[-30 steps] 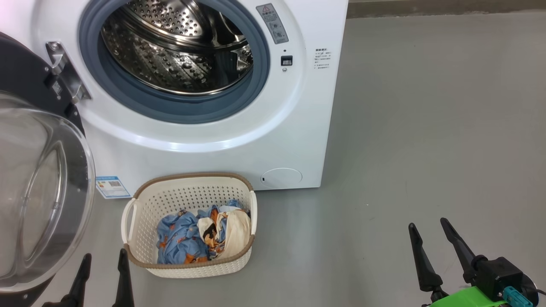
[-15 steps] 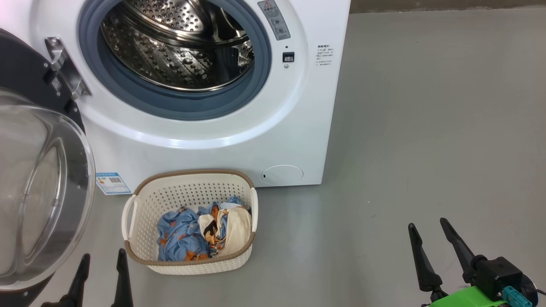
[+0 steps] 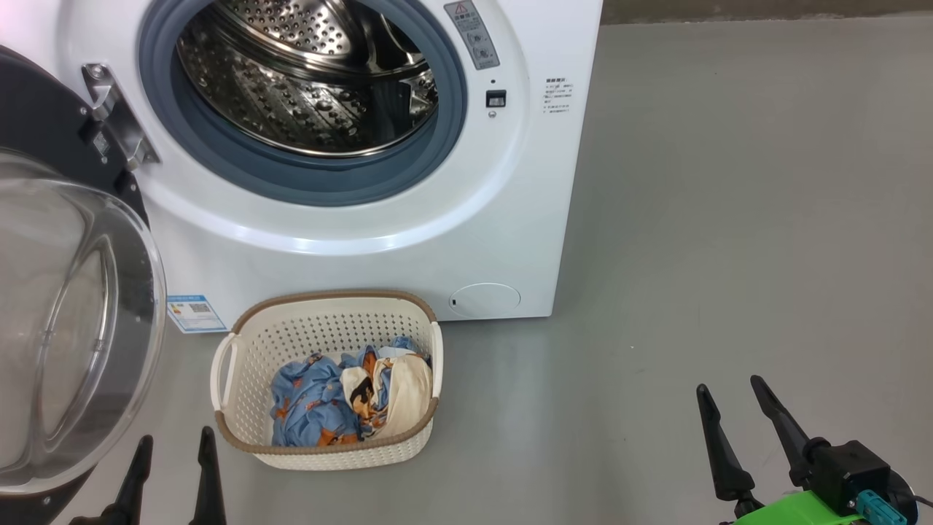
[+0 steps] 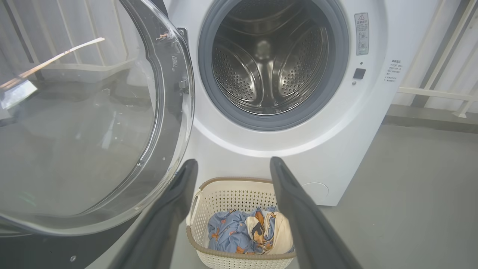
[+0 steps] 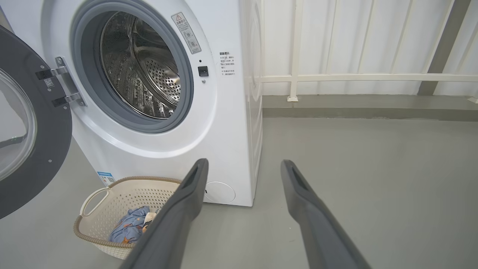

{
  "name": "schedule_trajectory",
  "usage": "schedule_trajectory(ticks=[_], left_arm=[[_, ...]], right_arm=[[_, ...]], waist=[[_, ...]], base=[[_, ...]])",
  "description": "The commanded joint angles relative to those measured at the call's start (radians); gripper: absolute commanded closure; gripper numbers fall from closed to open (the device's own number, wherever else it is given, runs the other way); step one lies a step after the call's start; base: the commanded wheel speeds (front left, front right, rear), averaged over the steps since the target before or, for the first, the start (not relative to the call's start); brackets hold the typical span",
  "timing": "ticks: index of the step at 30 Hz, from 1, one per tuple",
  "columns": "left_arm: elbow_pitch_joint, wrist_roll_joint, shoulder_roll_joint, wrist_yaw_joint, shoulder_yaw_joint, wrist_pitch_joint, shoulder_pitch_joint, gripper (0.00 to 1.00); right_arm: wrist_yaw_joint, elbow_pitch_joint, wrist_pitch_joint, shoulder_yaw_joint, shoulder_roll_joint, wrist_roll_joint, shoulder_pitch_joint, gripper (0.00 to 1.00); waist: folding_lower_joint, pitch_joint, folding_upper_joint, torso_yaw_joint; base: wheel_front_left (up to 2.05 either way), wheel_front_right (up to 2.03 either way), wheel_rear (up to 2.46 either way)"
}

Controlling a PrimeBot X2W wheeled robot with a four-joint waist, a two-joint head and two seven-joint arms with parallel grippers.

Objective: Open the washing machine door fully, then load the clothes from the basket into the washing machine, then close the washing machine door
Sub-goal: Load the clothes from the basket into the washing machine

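Note:
The white washing machine [image 3: 466,211] [image 4: 366,123] [image 5: 227,123] stands with its steel drum [image 3: 306,80] exposed. Its black door [image 3: 44,124] [image 4: 93,119] [image 5: 33,149], with a clear glass bowl window, hangs swung out to the left on its hinge. On the floor in front sits the cream basket [image 3: 240,350] [image 4: 224,194] [image 5: 112,194], holding the light blue printed clothes [image 3: 310,401] [image 4: 227,231] [image 5: 129,229] and a cream-beige piece [image 3: 412,390]. My left gripper [image 3: 173,441] [image 4: 231,164] is open beside the basket's left end. Far right over bare floor, my right gripper [image 3: 729,386] [image 5: 242,164] is open too.
Grey floor [image 3: 729,219] spreads to the right of the machine. A white railing [image 5: 354,77] and a low kerb [image 5: 373,112] run behind it. The open door's glass bulges out close to my left gripper. A small blue label [image 3: 191,312] sits low on the machine.
The machine, door and basket have shifted slightly in the head picture while my grippers stayed almost in place, so I moved. The basket and the door keep their places relative to each other.

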Motion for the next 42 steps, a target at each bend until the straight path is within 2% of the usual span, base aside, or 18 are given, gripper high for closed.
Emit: schedule_trajectory(ticks=[1,10,27,42], left_arm=[[-0.016,0.012,0.013,-0.001,0.037,-0.006,-0.044,0.0],[-0.007,0.009,0.013,0.003,0.037,-0.006,-0.044,0.0],[-0.033,0.014,0.013,0.016,0.048,-0.006,-0.05,0.0],[-0.028,0.014,0.013,0.005,0.028,-0.006,-0.041,0.0]], right_arm=[[0.003,-0.021,-0.012,0.028,-0.005,-0.002,-0.033,0.0],[0.003,-0.017,-0.012,0.035,-0.009,0.0,-0.031,0.0],[0.003,-0.018,-0.012,0.036,-0.009,0.0,-0.04,0.0],[0.003,-0.015,-0.012,0.034,-0.004,0.002,-0.043,0.0]], waist=[[0.0,-0.001,0.0,0.001],[0.0,-0.006,0.0,0.001],[0.0,0.014,0.0,0.003],[0.0,0.024,0.0,0.002]], base=[[0.1,-0.1,0.0],[0.78,-0.78,0.0],[1.72,-1.72,-0.01],[0.23,-0.23,0.0]])
